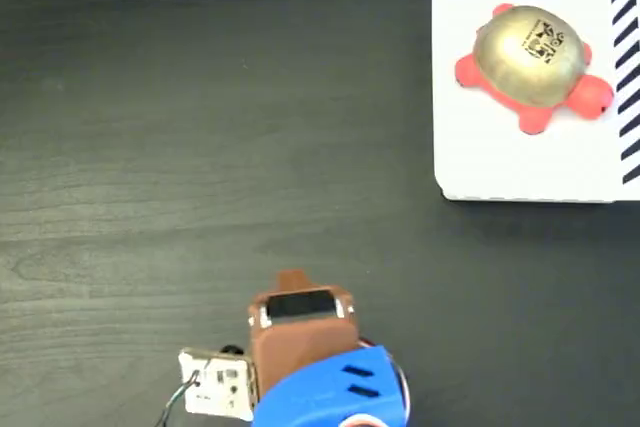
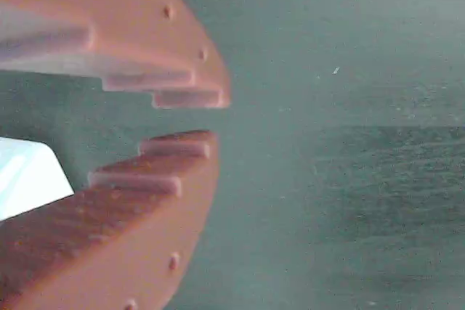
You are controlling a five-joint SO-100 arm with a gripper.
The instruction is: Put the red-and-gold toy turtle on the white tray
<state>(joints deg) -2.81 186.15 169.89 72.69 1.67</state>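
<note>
Tabletop [image 1: 200, 147] of dark woodgrain; gold-shelled, coral-footed red-and-gold toy turtle [image 1: 530, 62] on white tray [image 1: 500, 162], upper right; end effector [image 2: 211, 117] empty, slightly parted.

No words, numbers or brand names can be read in either view. The only sign is a small black square code mark on the gold shell of the turtle [image 1: 531, 65] in the fixed view; its pattern is too small to make out. The tray [image 1: 480, 162] carries black diagonal stripes along its top and right edges, not letters.
</note>
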